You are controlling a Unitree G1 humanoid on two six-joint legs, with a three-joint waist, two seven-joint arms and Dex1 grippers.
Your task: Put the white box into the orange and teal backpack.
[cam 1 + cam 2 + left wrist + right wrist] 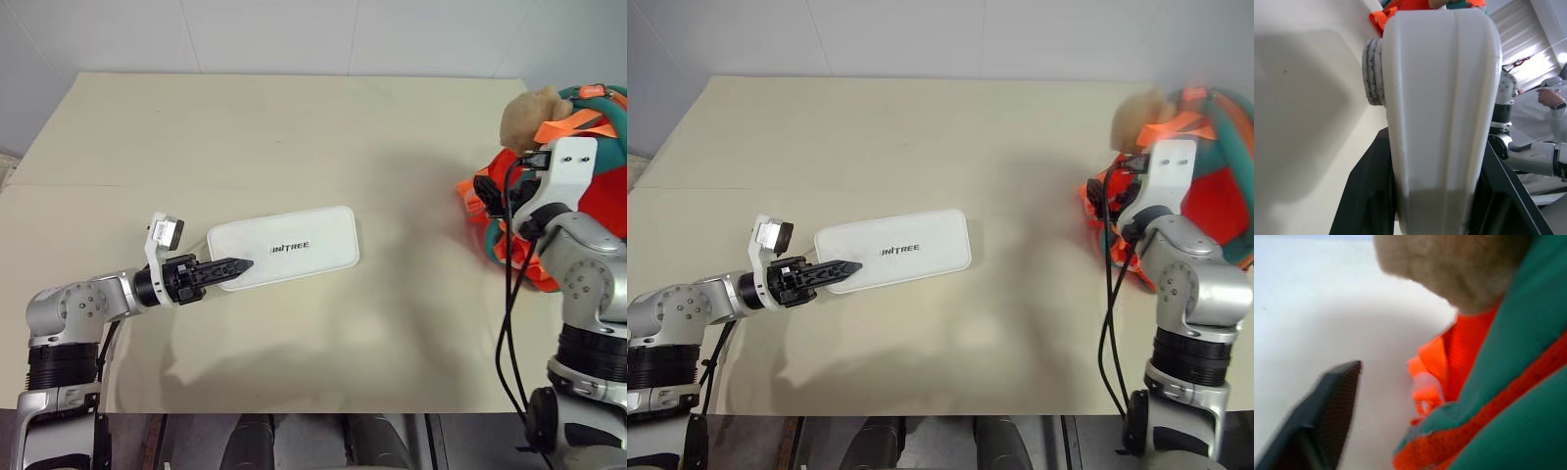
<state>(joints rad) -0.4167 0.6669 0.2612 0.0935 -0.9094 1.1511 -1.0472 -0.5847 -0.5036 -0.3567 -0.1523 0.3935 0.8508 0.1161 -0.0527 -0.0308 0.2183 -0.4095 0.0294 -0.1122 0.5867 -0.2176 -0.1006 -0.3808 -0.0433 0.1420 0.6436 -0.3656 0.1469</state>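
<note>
The left gripper (238,265) has its black fingers pinched on the near end of the white box (284,248), which the left wrist view shows clamped between the two dark fingers; the hold is only at one short end, so the flat case may well pivot or slide out once it has to travel across the table (294,127) toward the orange and teal backpack (598,201), and its smooth rounded shell offers little for the pads to bite. The right gripper (483,186) is up against the backpack's orange webbing beside the tan plush toy (534,115); its fingers are well apart, though whether they are closing I cannot tell, and it has not caught any fabric. If it grabs a loose strap instead of the edge of the opening, the mouth probably will not stay wide enough and the box could snag on the teal edging. The box itself is flat, white, rounded at the corners, with small dark lettering on top, held up above the table, left of its centre, well apart from the backpack at the right edge
</note>
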